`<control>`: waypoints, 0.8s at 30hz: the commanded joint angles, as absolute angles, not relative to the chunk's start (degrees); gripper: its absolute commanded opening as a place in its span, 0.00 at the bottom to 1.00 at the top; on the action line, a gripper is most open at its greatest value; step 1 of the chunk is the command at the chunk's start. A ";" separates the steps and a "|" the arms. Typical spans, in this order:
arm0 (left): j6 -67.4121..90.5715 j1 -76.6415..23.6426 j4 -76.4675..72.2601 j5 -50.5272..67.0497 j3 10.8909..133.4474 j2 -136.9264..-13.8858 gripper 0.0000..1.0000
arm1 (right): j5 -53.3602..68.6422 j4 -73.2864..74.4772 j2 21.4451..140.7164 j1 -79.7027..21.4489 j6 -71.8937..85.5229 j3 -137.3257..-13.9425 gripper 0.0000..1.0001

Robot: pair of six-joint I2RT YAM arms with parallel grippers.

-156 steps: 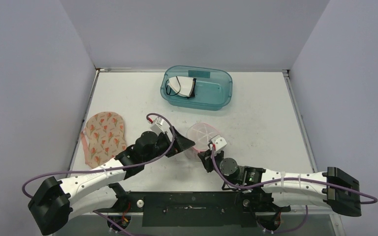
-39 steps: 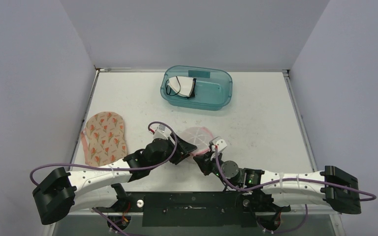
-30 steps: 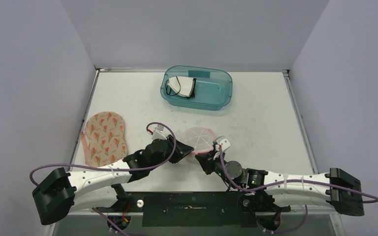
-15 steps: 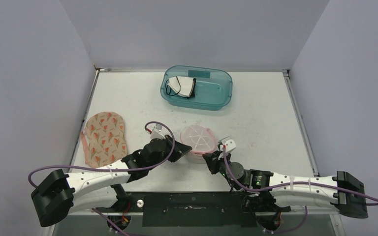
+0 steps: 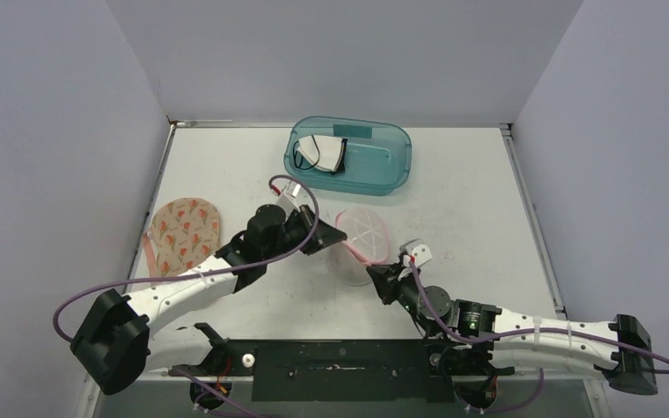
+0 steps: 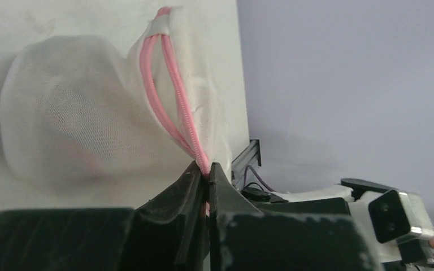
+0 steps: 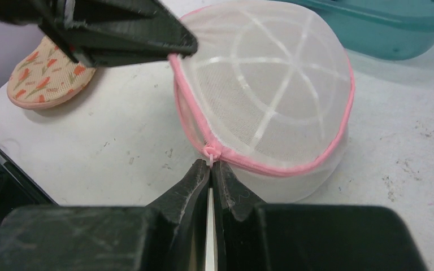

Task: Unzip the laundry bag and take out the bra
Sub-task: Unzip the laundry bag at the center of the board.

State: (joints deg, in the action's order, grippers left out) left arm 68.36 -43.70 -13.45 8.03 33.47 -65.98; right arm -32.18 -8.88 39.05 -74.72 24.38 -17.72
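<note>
Right wrist view: my right gripper (image 7: 210, 165) has its fingers pressed together on the small white zipper pull (image 7: 209, 152). The pull sits at the near rim of the laundry bag (image 7: 271, 84), straight ahead of the fingertips. From the pull the pink zipper (image 7: 187, 116) runs up and left along the rim to the left gripper (image 6: 207, 169), whose fingers pinch that same pink edge. The other way, it curves right around the dome. So the track lies across my right fingers, and I judge the pull must travel sideways along the rim, with the left hold as anchor. The bra should be inside the mesh, but I cannot make it out. The teal bin (image 5: 348, 157) stands well beyond.
</note>
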 commanded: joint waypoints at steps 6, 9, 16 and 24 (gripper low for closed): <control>56.52 -40.12 -19.47 26.74 47.19 -72.88 0.00 | -31.65 -7.89 38.67 -75.49 19.53 -24.76 0.05; 57.73 -39.59 -21.68 25.93 42.18 -74.44 0.00 | -31.90 -10.19 40.24 -75.50 22.14 -22.44 0.05; 59.41 -39.37 -28.12 24.81 32.51 -78.67 0.00 | -31.22 -15.93 44.86 -75.67 27.14 -17.96 0.05; 61.74 -39.54 -23.53 17.78 28.17 -71.04 0.45 | -30.54 -17.56 48.87 -76.37 28.69 -18.50 0.05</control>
State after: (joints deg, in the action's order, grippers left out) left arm 59.79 -39.27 -22.72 22.48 29.89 -77.97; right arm -30.85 -12.05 48.14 -75.64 26.68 -17.23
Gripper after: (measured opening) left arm 0.247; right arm 0.062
